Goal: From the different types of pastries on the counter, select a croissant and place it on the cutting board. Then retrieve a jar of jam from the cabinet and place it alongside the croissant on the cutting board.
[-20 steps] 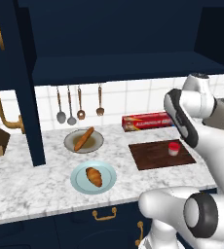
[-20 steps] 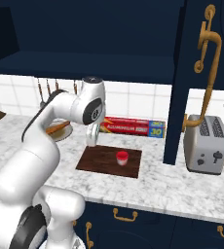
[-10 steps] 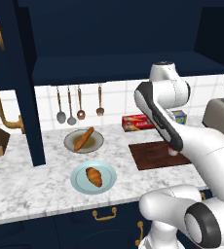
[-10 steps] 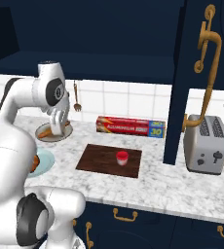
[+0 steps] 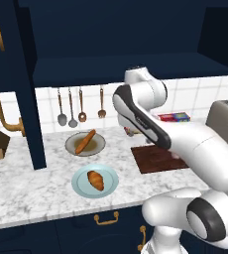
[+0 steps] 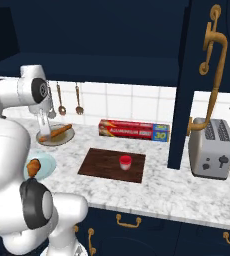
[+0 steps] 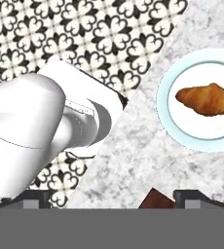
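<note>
On the white-grey marbled counter (image 5: 31, 186), a golden-brown croissant (image 5: 95, 180) is lying on a round light blue plate (image 5: 80, 185) near the front edge. Right of it, a small red-lidded jam jar (image 6: 125, 162) is sitting on the dark reddish-brown wooden cutting board (image 6: 104, 163). The gripper (image 7: 105, 204) is hovering above the counter, its jaws spread wide and holding nothing.

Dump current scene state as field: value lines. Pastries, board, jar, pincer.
croissant: small golden-brown crescent croissant on round light blue plate, not yet moved
baguette: long thin brown baguette stick on round grey-beige plate
board: flat dark reddish-brown wooden cutting board on white-grey marbled counter
jar: small red-lidded jam jar standing on board
pincer: open, empty, looking down on the croissant
foil box: long red box behind board
</note>
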{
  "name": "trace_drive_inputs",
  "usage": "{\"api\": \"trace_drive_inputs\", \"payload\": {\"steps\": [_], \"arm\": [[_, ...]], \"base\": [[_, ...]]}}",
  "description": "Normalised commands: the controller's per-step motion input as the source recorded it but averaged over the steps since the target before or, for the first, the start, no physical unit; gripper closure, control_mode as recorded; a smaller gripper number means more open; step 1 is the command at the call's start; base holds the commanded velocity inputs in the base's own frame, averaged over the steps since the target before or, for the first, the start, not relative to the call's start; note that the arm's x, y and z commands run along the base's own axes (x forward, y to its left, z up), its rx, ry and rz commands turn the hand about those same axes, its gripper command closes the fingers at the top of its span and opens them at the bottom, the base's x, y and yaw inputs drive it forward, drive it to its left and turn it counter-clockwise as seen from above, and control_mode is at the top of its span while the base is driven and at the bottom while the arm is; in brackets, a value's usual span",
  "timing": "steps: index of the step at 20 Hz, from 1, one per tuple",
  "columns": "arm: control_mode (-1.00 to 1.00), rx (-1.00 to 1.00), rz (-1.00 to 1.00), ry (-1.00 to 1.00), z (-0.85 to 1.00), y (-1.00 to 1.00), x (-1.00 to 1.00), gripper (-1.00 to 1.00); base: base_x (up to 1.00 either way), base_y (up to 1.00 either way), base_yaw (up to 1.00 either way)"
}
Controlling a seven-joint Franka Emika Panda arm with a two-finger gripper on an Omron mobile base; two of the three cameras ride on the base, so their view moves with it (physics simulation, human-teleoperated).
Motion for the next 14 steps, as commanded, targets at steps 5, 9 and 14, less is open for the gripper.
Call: {"api": "trace_drive_inputs", "payload": {"steps": [5, 9, 14], "arm": [[-1.00, 0.00, 0.36, 0.00, -0.51, 0.26, -0.17, -1.00], [-1.00, 0.01, 0.38, 0.01, -0.49, -0.11, -0.21, -1.00], [-1.00, 0.20, 0.32, 0.20, -0.19, -0.05, 0.07, -1.00]], "base": [[0.00, 0.00, 0.00], [0.00, 0.00, 0.00], [0.00, 0.00, 0.00]]}}
